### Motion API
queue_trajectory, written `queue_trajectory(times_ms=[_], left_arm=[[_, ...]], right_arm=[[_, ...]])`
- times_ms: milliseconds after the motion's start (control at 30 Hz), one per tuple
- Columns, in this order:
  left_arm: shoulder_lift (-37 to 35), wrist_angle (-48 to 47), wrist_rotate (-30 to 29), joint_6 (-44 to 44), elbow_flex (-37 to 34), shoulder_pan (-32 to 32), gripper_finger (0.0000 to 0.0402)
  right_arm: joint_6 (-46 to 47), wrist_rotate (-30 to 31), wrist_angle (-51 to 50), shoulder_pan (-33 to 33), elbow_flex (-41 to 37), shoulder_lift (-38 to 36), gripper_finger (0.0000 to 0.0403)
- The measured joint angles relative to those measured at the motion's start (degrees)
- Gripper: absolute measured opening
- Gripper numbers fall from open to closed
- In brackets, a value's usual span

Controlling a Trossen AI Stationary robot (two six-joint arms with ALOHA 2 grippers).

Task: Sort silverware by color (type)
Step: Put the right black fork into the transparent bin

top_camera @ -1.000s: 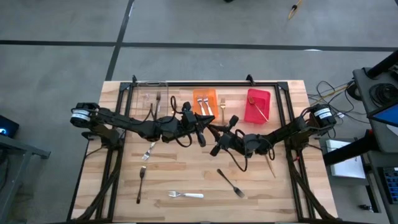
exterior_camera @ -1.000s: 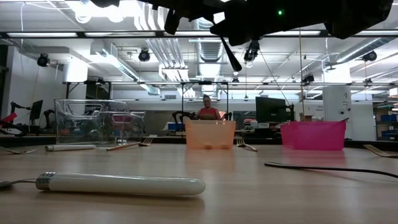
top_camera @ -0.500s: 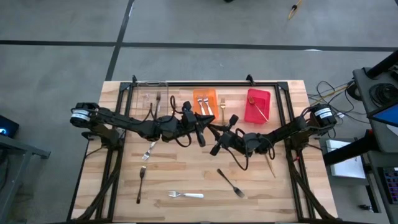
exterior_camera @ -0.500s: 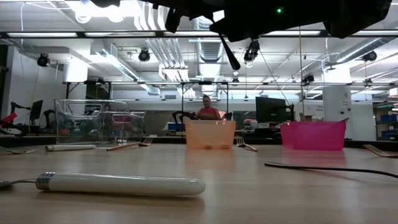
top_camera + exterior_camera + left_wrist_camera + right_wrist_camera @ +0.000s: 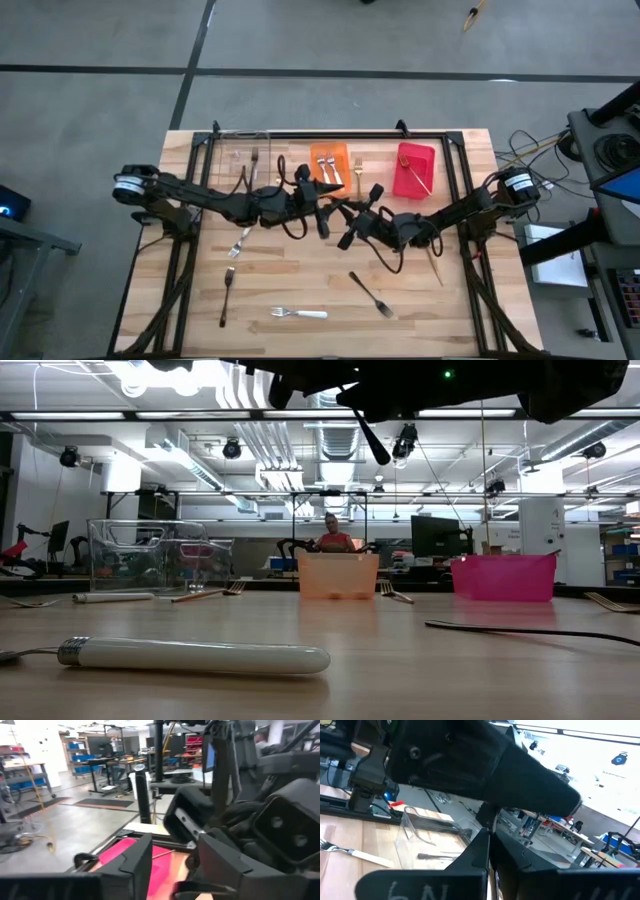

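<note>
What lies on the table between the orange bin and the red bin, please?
In the high view, one gold fork lies on the wood between the orange bin and the red bin.

Scattered across the table: a white-handled fork [image 5: 298,313] flat near the front edge, a dark fork [image 5: 371,294] angled beside it, another dark fork [image 5: 226,295] front left. Two white-handled forks [image 5: 328,170] in the orange bin, a gold fork [image 5: 420,179] in the red.

Left end effector [image 5: 325,215] parted; right end effector [image 5: 349,236] closed.
</note>
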Motion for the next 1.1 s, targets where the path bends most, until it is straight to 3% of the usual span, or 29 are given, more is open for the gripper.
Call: queue_trajectory(times_ms=[467, 633, 767, 967, 1100], left_arm=[[-4.7, -6.2, -2.3, 7.7, -0.1, 0.2, 0.0204], [-4.7, -10.5, 0.0, 7.5, -0.4, 0.2, 0.0205], [-5.0, -10.1, 2.4, 7.7, -1.1, 0.2, 0.0205], [-5.2, -3.7, 11.2, 9.0, -3.8, 1.3, 0.0193], [-5.1, 3.0, 16.0, 9.1, -6.6, 2.2, 0.0171]], right_arm=[[1.8, 4.0, 2.3, -1.4, 0.1, -1.0, 0.0006], [5.8, -3.1, 1.9, -1.5, -0.4, -1.4, 0.0006], [7.2, -5.5, 1.5, -1.5, -1.3, -2.3, 0.0007], [10.9, -14.6, 1.7, -1.5, -2.9, -4.2, 0.0007], [11.2, -16.6, 2.0, -1.5, -3.1, -4.6, 0.0007]])
